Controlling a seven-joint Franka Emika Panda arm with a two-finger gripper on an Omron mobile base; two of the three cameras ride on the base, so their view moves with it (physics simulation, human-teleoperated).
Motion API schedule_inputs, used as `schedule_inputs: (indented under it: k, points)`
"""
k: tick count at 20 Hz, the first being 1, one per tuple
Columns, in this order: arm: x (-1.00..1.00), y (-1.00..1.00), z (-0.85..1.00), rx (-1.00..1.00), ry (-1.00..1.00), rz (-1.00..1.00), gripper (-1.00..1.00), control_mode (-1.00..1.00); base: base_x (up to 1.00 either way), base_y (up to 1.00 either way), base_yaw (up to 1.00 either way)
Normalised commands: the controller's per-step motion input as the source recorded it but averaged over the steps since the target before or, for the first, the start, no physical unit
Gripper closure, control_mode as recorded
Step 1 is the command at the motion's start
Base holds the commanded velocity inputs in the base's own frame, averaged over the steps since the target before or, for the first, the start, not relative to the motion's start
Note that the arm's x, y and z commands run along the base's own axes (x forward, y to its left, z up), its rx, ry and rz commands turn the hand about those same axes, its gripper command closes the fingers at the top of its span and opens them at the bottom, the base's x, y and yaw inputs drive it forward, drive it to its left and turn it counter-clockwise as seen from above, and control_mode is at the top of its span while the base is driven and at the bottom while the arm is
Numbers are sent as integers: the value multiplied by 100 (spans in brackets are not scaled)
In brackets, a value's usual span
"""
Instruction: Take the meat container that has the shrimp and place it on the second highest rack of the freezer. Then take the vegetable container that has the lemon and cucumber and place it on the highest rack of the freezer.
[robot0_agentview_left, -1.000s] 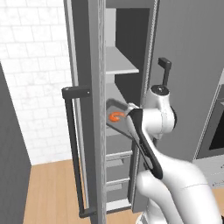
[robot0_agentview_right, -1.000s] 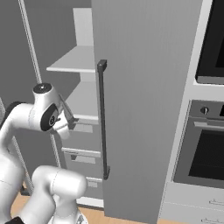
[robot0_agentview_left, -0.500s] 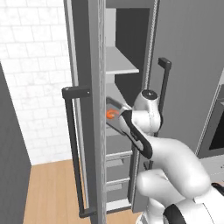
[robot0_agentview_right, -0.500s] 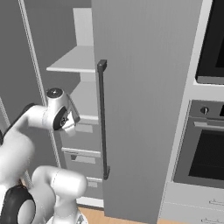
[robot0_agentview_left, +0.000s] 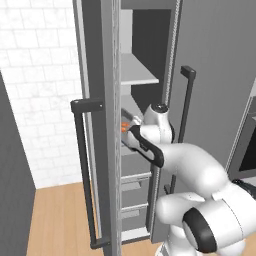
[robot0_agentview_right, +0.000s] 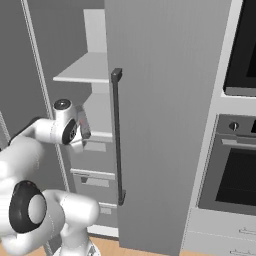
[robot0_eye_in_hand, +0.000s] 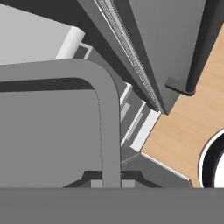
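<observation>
The freezer (robot0_agentview_left: 145, 75) is seen w/ its door swung open, dark bar handle (robot0_agentview_left: 82, 165) toward the camera in the left base view. The gripper (robot0_eye_in_hand: 111, 181) is reached into the compartment at mid height, just above the grey drawers (robot0_agentview_right: 95, 172). In the hand view the meat container (robot0_eye_in_hand: 57, 131) is seen close up, its raised rim running between the dark fingertips (robot0_eye_in_hand: 94, 178), which are closed tight on that rim. In the left base view a bit of orange, the shrimp (robot0_agentview_left: 123, 126), is seen at the door edge, beside the wrist, below the pale upper shelf (robot0_agentview_left: 137, 70). Whether the tray is resting on a rack can't be told; it is hidden by the arm. A black-glass oven (robot0_agentview_right: 240, 170) is set to the right of the freezer.
</observation>
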Motion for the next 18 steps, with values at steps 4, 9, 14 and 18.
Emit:
schedule_inputs:
  k: [4,9,14,18]
  points:
    - [37,18,-1,2,0,-21,100,-100,0,0,0]
    - [49,0,-3,12,0,-2,100,-100,0,0,0]
    - [54,12,-25,6,0,-4,100,-100,0,0,0]
    - [51,19,-33,0,0,-15,100,-100,0,0,0]
